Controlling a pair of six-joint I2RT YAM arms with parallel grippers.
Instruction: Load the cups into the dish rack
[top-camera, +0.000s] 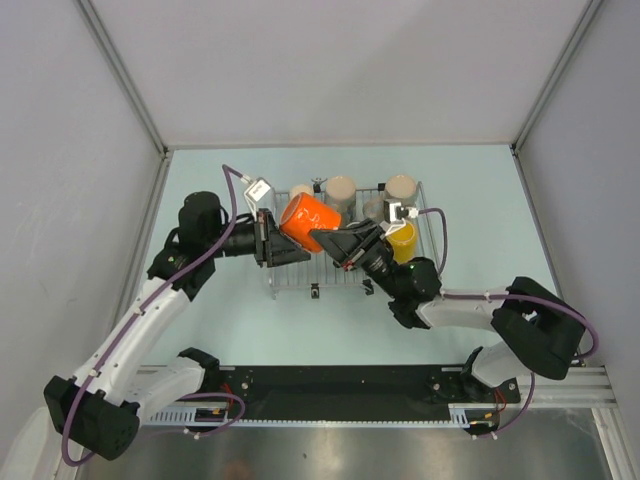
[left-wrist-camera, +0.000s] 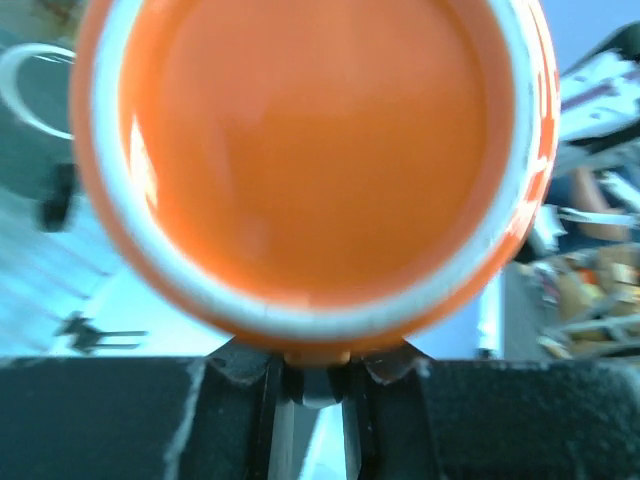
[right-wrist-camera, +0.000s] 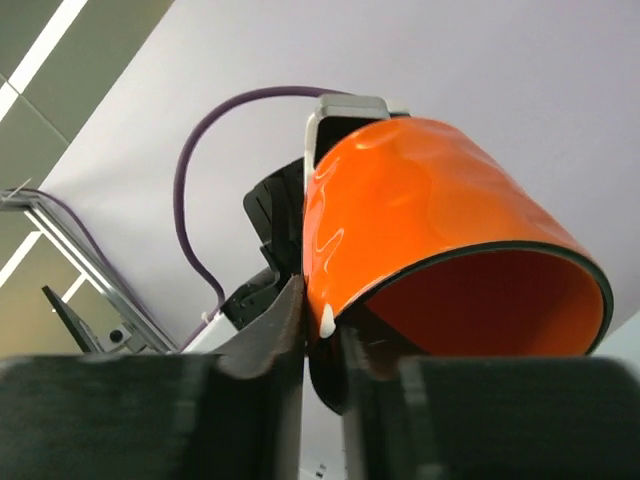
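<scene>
The orange mug (top-camera: 310, 222) hangs tilted in the air over the left half of the dish rack (top-camera: 330, 278), between both grippers. My left gripper (top-camera: 272, 238) is shut on an orange part at the mug's edge, probably the handle. The left wrist view is filled by the mug's underside (left-wrist-camera: 310, 140), with the jaws (left-wrist-camera: 315, 365) pinched below it. My right gripper (top-camera: 335, 240) is shut on the mug's rim. In the right wrist view (right-wrist-camera: 322, 335) one finger is outside the wall (right-wrist-camera: 420, 220) and one is inside. I cannot make out the dark grey-green mug.
On the rack stand two cream mugs (top-camera: 340, 190) (top-camera: 401, 188), a pale one (top-camera: 300, 189) half hidden behind the orange mug, a yellow mug (top-camera: 403, 240) and a greyish one (top-camera: 377, 207). Grey walls enclose the pale green table (top-camera: 220, 320).
</scene>
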